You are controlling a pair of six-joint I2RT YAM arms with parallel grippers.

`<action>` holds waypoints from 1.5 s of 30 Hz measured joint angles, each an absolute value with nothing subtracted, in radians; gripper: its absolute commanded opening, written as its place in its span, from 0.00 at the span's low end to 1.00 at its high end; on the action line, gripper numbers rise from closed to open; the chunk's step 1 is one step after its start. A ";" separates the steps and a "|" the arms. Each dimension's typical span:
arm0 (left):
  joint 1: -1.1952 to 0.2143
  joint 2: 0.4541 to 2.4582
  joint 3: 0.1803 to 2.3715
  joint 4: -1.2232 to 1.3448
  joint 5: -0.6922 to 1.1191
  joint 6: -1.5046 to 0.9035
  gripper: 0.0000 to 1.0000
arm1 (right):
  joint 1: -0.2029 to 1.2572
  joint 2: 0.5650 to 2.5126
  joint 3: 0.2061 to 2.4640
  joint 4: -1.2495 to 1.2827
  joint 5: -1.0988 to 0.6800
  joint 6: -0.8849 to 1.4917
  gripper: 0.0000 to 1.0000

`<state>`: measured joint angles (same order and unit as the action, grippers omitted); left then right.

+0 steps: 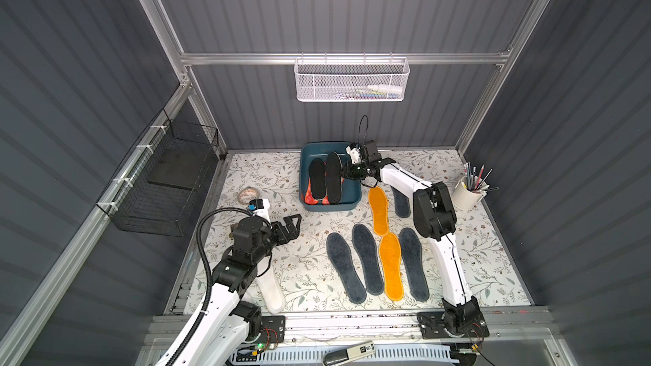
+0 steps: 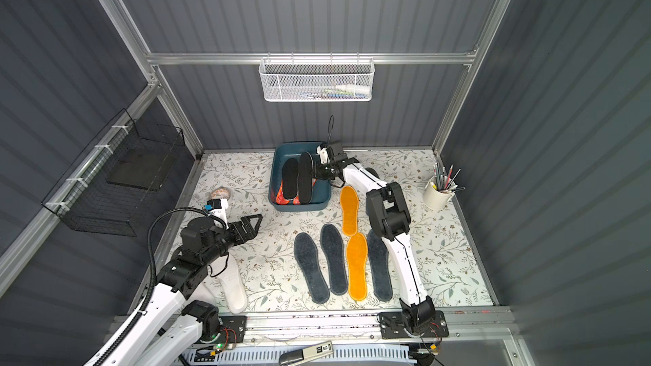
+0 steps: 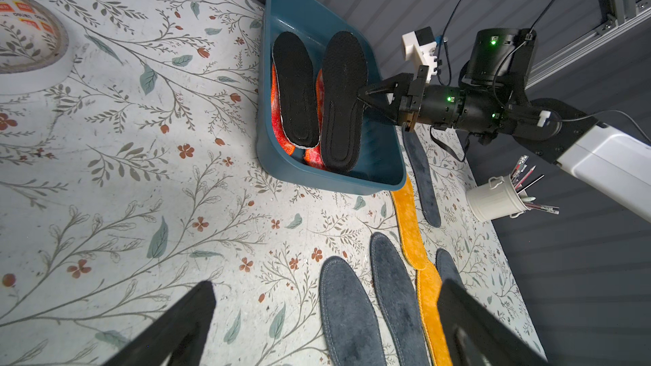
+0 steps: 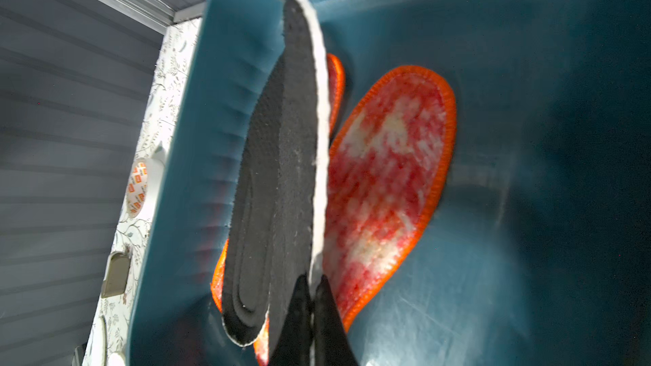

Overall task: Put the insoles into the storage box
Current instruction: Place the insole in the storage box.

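Right tool (image 1: pixel 342 172) clamped on a black insole (image 1: pixel 333 179), held tilted above the storage box (image 1: pixel 329 205) at the far edge of the surface (image 1: pixel 299 269) — left tool (image 1: pixel 296 227) jaws spread wide, near the left edge

Insoles are counted by kind: two black insoles (image 1: pixel 333 177), two red-orange insoles (image 1: pixel 310 196), two orange-yellow insoles (image 1: pixel 378 211), four grey-blue insoles (image 1: pixel 368 258), two white insoles (image 1: pixel 273 293). One storage box (image 1: pixel 317 149), one tape roll (image 1: pixel 248 193) and one pen cup (image 1: pixel 466 196) are also shown.
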<state>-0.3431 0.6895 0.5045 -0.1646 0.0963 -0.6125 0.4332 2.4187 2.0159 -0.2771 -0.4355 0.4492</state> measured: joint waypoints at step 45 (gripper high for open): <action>-0.343 0.791 0.525 -0.036 0.105 -0.639 1.00 | 0.552 1.050 0.654 -0.319 0.008 0.669 0.82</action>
<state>-0.3431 0.7906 0.5247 -0.0360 0.1047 -0.6388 0.5522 1.0496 0.6537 -0.3187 0.0082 0.6693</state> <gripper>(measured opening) 0.997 0.878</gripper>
